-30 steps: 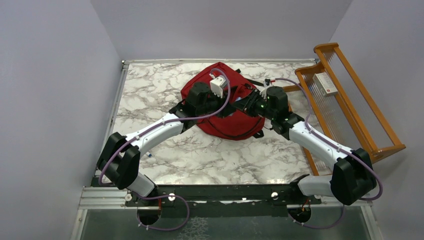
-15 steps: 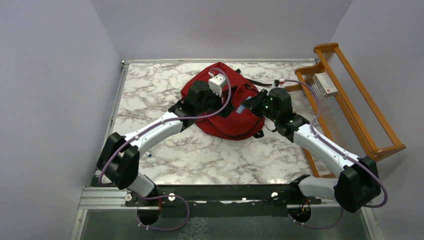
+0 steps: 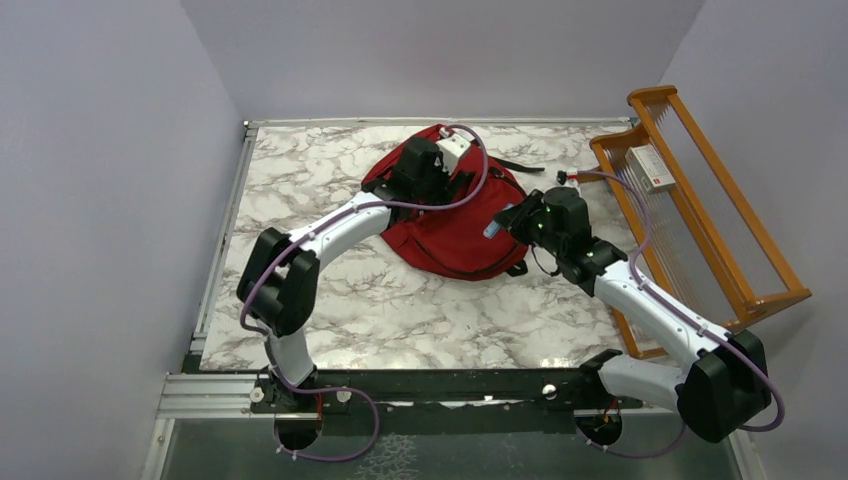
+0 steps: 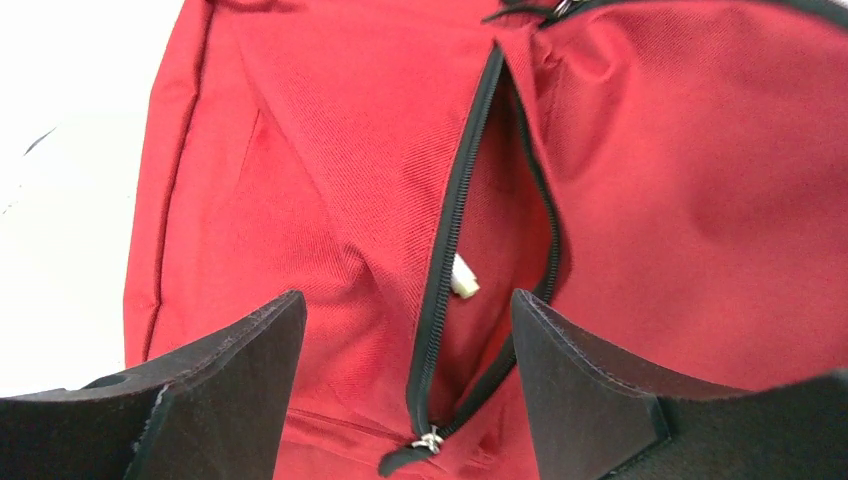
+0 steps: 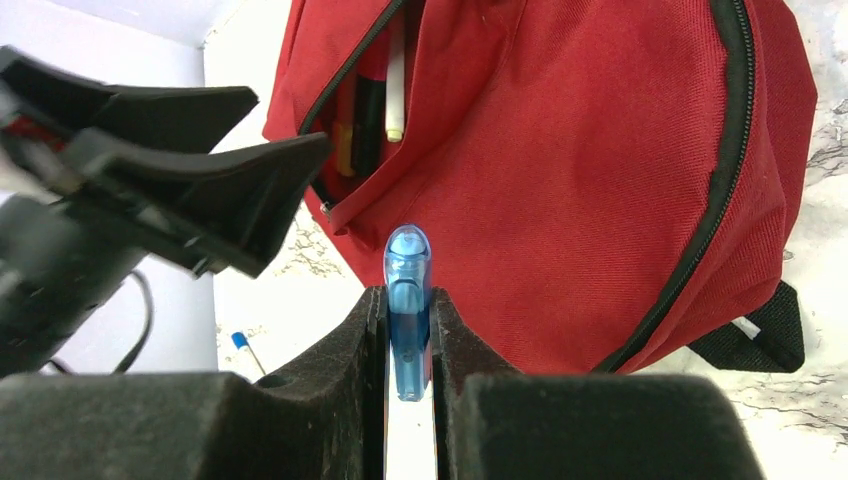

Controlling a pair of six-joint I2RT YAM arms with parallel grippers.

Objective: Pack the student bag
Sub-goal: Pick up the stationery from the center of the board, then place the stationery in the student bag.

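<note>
Top external view shows a marble table [image 3: 330,300] with an orange wooden rack [image 3: 690,215] leaning at its right edge. At the far middle of the table lies the student bag [image 3: 455,235], red, with its black zippers facing up. The left gripper [image 4: 405,305] hovers over the bag's far side, its jaws spread wide on either side of an unzipped pocket [image 4: 480,250] and gripping nothing. The right gripper [image 5: 408,300], near the bag's right side, pinches a blue pen [image 5: 407,275] between its pads, tip pointing at the bag. In the right wrist view, a white marker [image 5: 396,90] and other pens stand in the open pocket.
</note>
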